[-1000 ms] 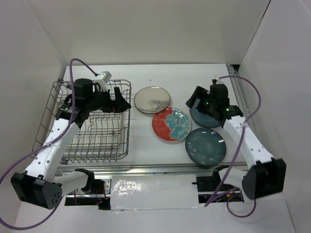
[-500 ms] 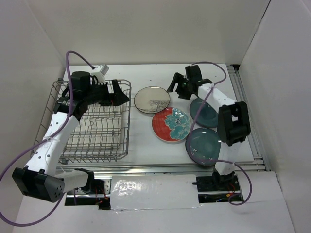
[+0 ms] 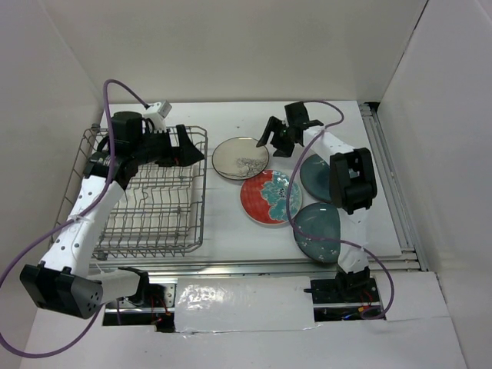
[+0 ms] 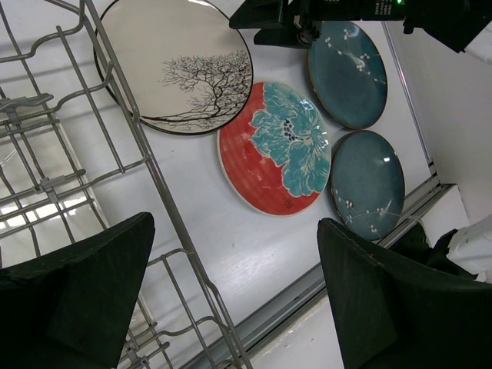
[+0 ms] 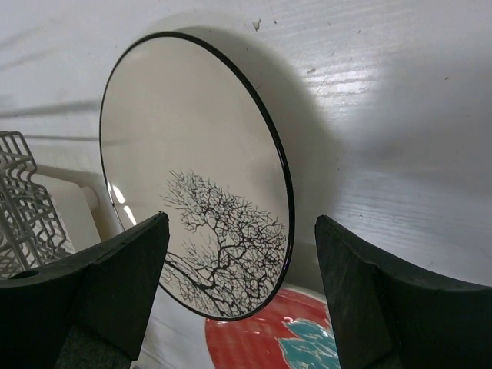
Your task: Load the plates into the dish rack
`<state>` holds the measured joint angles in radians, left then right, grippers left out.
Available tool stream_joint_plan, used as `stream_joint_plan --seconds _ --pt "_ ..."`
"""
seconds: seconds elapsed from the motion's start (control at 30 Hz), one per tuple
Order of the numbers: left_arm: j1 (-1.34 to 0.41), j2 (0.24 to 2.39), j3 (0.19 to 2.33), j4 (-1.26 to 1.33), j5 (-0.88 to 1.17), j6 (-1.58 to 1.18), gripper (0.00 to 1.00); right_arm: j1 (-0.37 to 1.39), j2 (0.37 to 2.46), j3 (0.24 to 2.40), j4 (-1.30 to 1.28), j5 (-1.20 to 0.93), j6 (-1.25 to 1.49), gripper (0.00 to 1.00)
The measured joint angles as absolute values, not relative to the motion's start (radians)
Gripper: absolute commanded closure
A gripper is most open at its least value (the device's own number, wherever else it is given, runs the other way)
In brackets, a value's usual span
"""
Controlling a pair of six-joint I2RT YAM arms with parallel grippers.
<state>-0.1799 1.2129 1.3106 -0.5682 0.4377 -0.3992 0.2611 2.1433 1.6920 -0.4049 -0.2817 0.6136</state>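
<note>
I'm hovering my right end effector, spread wide, over the round cream tree-patterned ceramic plate lying on the white counter. My left end effector, also wide, is hanging over the grey wire dish rack.

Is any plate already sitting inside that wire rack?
No, the dish rack shows only bare wires, and all four plates lie on the table beside it.

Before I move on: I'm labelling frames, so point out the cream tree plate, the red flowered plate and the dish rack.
cream tree plate (image 5: pixel 194 165): right wrist view, its middle.
red flowered plate (image 4: pixel 288 138): left wrist view, the teal flower.
dish rack (image 3: pixel 203 198): top external view, its right wall.
</note>
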Motion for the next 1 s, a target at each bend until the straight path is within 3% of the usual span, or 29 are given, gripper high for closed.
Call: stream_joint_plan --seconds 0.3,0.43,0.7,1.0 --pt "-0.179 1.19 1.303 -0.568 0.424 -0.39 0.01 0.25 2.231 1.708 -0.418 -0.37 0.642 0.24" --pt "-0.179 1.188 1.303 -0.569 0.414 -0.374 0.01 0.249 2.239 1.708 -0.412 -0.406 0.66 0.41" --pt "-0.179 1.189 1.303 -0.569 0.413 -0.361 0.01 0.237 2.255 1.707 -0.387 -0.465 0.709 0.56" --pt "-0.179 1.205 1.303 -0.563 0.415 -0.339 0.01 0.179 2.265 1.692 -0.33 -0.54 0.751 0.54"
